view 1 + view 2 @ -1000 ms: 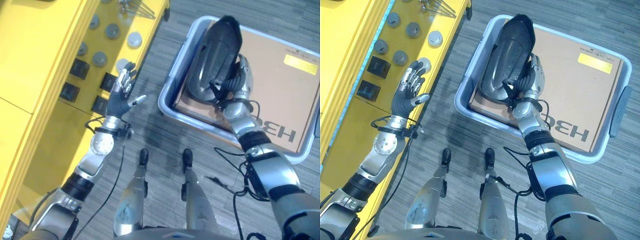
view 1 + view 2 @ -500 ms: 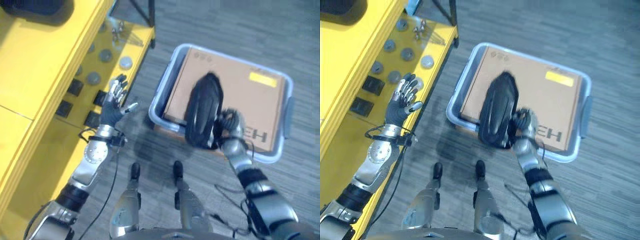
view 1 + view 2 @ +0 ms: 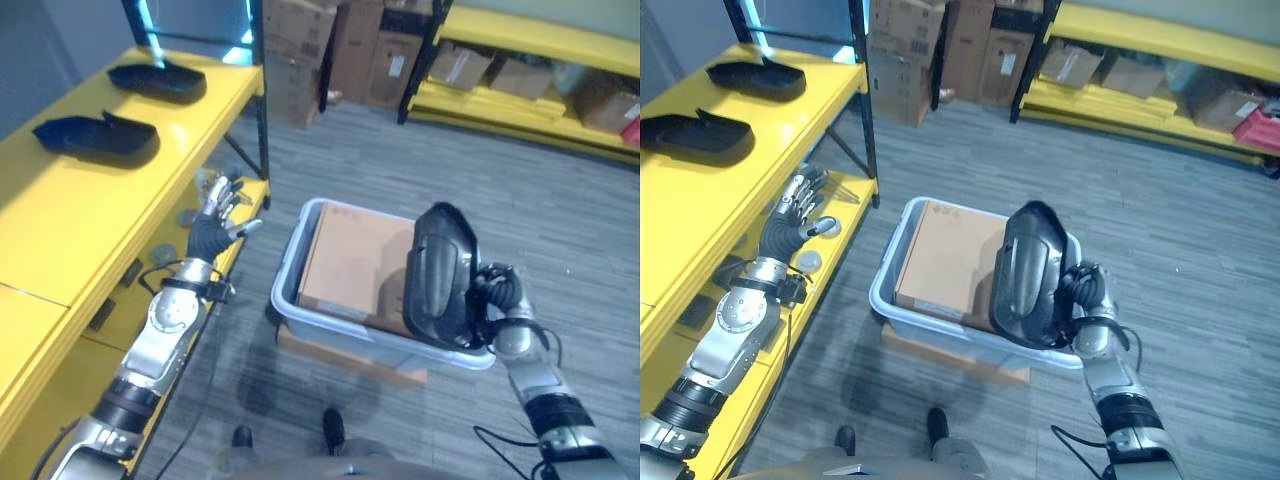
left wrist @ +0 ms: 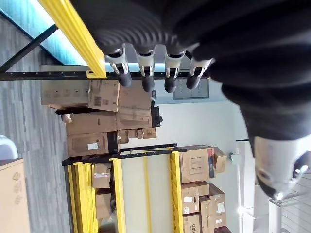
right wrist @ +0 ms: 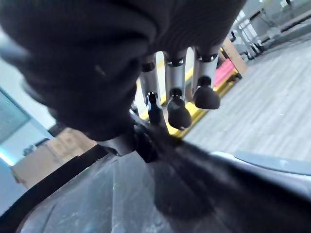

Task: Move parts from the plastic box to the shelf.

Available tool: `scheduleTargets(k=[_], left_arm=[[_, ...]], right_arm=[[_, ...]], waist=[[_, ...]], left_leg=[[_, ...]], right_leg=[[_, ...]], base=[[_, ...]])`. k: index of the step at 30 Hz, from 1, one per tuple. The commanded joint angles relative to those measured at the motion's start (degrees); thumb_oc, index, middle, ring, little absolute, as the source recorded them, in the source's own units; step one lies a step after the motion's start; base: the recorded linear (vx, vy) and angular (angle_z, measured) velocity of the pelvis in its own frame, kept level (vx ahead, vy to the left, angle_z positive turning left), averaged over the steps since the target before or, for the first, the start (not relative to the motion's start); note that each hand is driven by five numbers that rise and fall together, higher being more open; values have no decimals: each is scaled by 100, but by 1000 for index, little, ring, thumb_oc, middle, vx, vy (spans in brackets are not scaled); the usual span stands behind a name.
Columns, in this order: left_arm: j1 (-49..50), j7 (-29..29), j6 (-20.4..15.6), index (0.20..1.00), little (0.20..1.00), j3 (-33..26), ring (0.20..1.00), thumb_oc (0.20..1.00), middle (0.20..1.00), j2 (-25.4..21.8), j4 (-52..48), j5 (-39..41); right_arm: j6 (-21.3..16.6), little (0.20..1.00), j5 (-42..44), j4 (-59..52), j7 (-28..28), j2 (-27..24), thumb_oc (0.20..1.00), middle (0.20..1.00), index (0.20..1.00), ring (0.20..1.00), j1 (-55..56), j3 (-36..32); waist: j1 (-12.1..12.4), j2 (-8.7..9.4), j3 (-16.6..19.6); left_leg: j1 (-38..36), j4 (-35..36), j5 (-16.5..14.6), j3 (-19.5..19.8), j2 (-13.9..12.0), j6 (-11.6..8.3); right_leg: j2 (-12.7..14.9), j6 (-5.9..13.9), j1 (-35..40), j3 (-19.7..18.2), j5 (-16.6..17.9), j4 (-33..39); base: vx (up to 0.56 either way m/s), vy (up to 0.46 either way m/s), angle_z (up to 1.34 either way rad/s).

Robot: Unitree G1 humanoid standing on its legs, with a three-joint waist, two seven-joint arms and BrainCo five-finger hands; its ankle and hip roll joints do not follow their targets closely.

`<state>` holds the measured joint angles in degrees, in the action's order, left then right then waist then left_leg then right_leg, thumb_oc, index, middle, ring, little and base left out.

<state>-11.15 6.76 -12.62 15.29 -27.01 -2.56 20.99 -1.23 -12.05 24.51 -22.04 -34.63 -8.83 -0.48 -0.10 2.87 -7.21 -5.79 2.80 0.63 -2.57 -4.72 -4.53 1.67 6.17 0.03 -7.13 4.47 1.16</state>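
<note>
My right hand [image 3: 492, 292] is shut on a large black moulded plastic part [image 3: 437, 275], held upright above the right end of the grey plastic box [image 3: 292, 277]. In the right wrist view the fingers [image 5: 177, 109] curl over the part's dark surface [image 5: 112, 194]. A flat cardboard carton [image 3: 350, 262] lies inside the box. Two similar black parts [image 3: 97, 133] [image 3: 157, 79] rest on the top of the yellow shelf [image 3: 70, 215] at the left. My left hand [image 3: 213, 225] is open with straight fingers, raised beside the shelf's lower level.
Round grey discs [image 3: 812, 260] lie on the shelf's lower level. Stacked cardboard boxes [image 3: 345, 45] and another yellow rack [image 3: 530, 60] stand at the back. The box rests on a brown slab [image 3: 345, 355] on grey plank floor.
The view has swung up from the floor to the room. My right hand has lifted the black part off the carton to above the box's right end. The left hand stays open.
</note>
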Motion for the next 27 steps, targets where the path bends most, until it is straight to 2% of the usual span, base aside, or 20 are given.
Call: scheduleTargets(k=[1,5,6,12,18,22,27], left_arm=[[-32,-287,-2,1000,1000,-96,1000,1000,1000,14,254,-288],[-50,-685,226,1000,1000,117,1000,1000,1000,9,426,-69],[-88,-741,333,1000,1000,247,1000,1000,1000,81,537,152],[-383,-947,518,1000,1000,817,1000,1000,1000,273,844,434],[-934,-1053,747,1000,1000,1434,1000,1000,1000,379,1121,1070],[-1543,-1002,914,1000,1000,1932,1000,1000,1000,477,1470,1545],[-2134,-1034,979,1000,1000,2417,1000,1000,1000,626,1684,2236]], right_arm=[[-485,200,-271,-569,-136,-362,200,200,200,200,-4,-452],[-532,200,-913,-1171,-205,-510,200,200,200,200,165,-601],[-407,200,-1653,-1378,-233,-789,200,200,200,200,176,-483],[-321,200,-2569,-1971,-268,-1205,200,200,200,200,59,-317],[-406,200,-2645,-2349,-318,-1080,200,200,200,200,-468,216],[-452,200,-2624,-2593,-291,-790,200,200,200,200,-985,849],[-686,200,-2381,-3028,-120,-377,200,200,200,200,-1652,1721]], waist=[[68,47,353],[-21,6,465],[-68,-14,518],[-194,-61,617],[-282,-143,712],[-344,-211,741],[-388,-284,742]], left_leg=[[-80,-1194,-1530,-264,79,227],[-286,-1134,-1510,-336,34,196],[-390,-1107,-1571,-351,7,188],[-547,-967,-1488,-414,-46,139],[-671,-874,-1447,-489,-84,114],[-713,-836,-1401,-532,-109,91],[-734,-804,-1386,-561,-127,73]], right_leg=[[-6,317,-29,-127,-1445,-1165],[-33,304,138,-135,-1482,-1141],[-46,302,206,-111,-1570,-1168],[-55,283,302,-121,-1593,-1171],[-67,260,364,-135,-1627,-1180],[-82,249,371,-146,-1631,-1184],[-86,262,375,-144,-1687,-1215]], base=[[28,-27,-5],[48,-9,-5],[42,-6,-4],[13,-3,-1],[14,0,-9],[-3,-3,-2],[5,2,-1]])
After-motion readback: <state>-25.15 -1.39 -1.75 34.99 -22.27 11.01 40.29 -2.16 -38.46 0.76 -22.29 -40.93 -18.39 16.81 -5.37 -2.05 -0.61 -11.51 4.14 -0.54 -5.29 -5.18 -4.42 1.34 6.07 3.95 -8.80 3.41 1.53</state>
